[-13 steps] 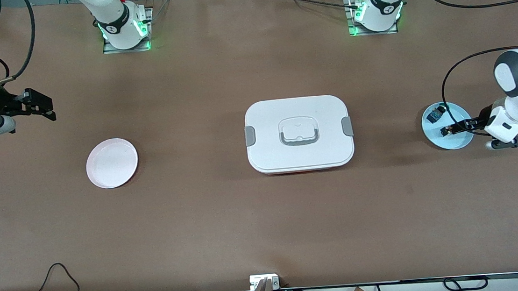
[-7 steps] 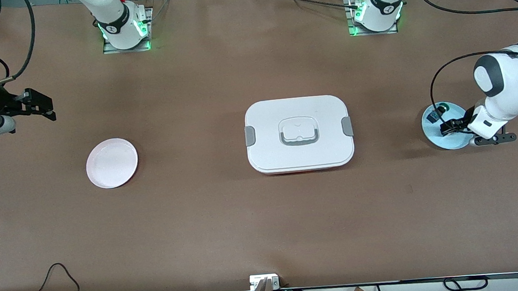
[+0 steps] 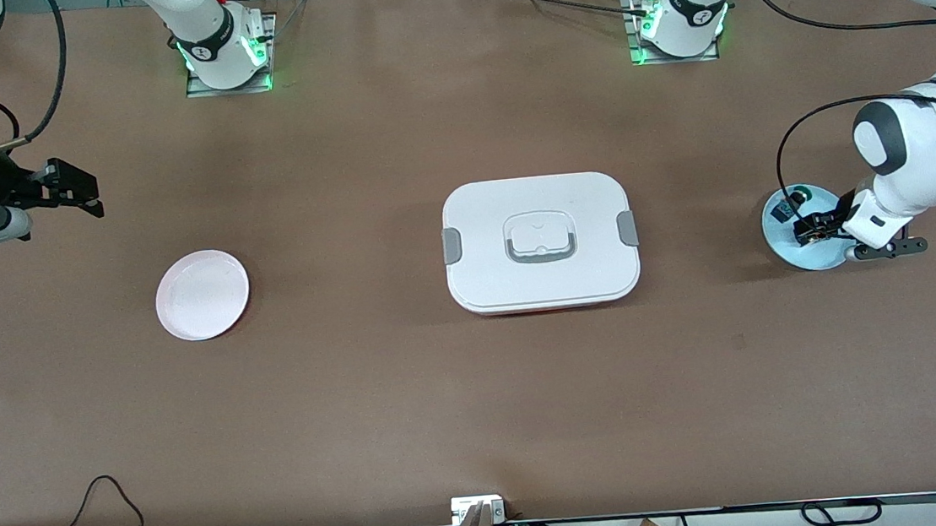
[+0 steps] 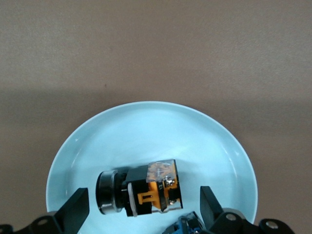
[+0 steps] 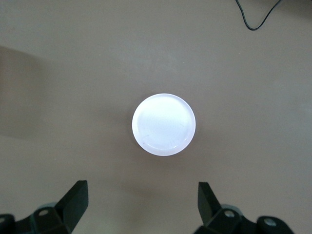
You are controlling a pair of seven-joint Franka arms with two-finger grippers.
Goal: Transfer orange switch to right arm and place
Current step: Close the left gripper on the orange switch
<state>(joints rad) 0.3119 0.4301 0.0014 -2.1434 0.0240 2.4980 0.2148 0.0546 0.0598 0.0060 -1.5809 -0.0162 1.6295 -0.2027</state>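
Observation:
The orange switch [image 4: 146,192] lies on its side in the light blue plate [image 4: 146,126], with its silver-rimmed cap toward one finger. My left gripper [image 4: 144,209] is open and low over the plate, one finger on each side of the switch without touching it. In the front view the left gripper [image 3: 810,230] is over the plate [image 3: 778,243] at the left arm's end of the table and covers the switch. My right gripper [image 3: 77,196] is open and empty, held in the air at the right arm's end of the table.
A small blue-and-black part [image 3: 784,211] with a green cap lies in the same plate; it also shows in the left wrist view [image 4: 187,225]. A white plate [image 3: 202,295] sits near the right arm's end. A white lidded box [image 3: 541,241] stands mid-table.
The left arm has moved its wrist down and a little sideways, and its gripper has settled over the blue plate around the switch. The right arm has hardly moved.

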